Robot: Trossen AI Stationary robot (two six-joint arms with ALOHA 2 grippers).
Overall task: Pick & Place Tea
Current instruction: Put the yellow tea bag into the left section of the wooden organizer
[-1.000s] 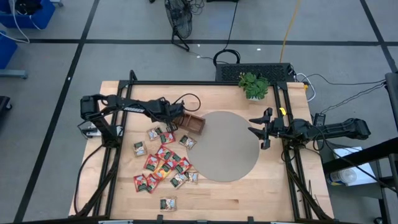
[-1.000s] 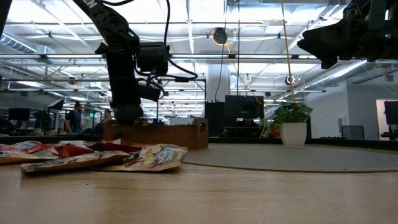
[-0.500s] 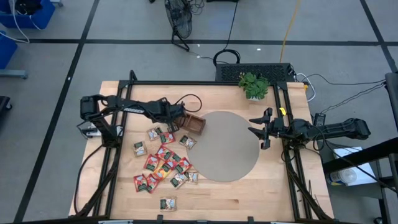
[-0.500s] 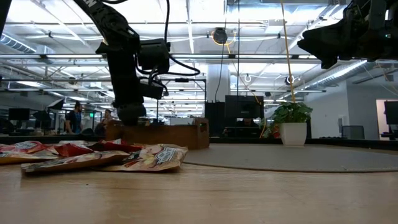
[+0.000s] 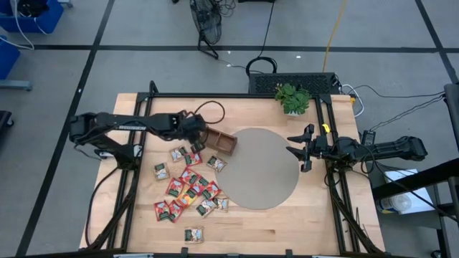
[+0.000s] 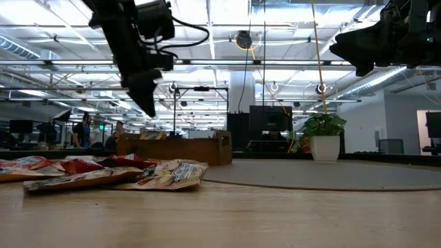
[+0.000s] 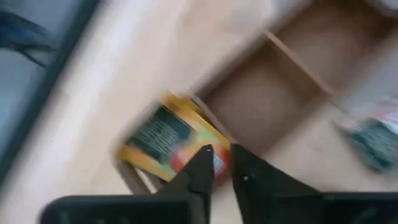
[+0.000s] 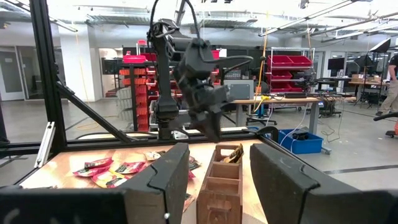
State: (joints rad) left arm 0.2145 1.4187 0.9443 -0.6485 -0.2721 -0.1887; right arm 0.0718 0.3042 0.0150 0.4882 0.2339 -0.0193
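The tea sachets point(image 5: 188, 183), mostly red, lie scattered flat on the table's left half, and show in the low view point(image 6: 103, 172) too. One yellow sachet point(image 7: 158, 140) sits in the end compartment of the brown tray point(image 5: 221, 141), directly under my left gripper point(image 7: 221, 163). That gripper point(image 5: 201, 131) hangs well above the tray's left end point(image 6: 150, 107), fingers pointing down, a narrow gap between them and nothing in it. My right gripper point(image 5: 300, 152) waits open and empty above the round mat's right edge.
A round grey mat point(image 5: 265, 168) covers the table's middle, just right of the tray. A small potted plant point(image 5: 292, 97) stands at the far edge. Black frame rails run along both sides of the table. People and shelving show in the room beyond.
My left gripper has risen from just above the tray's left end to well above it, tipping as it rose, and the arm's base end has drawn back toward the table's left edge. The tray and the loose sachets have stayed put.
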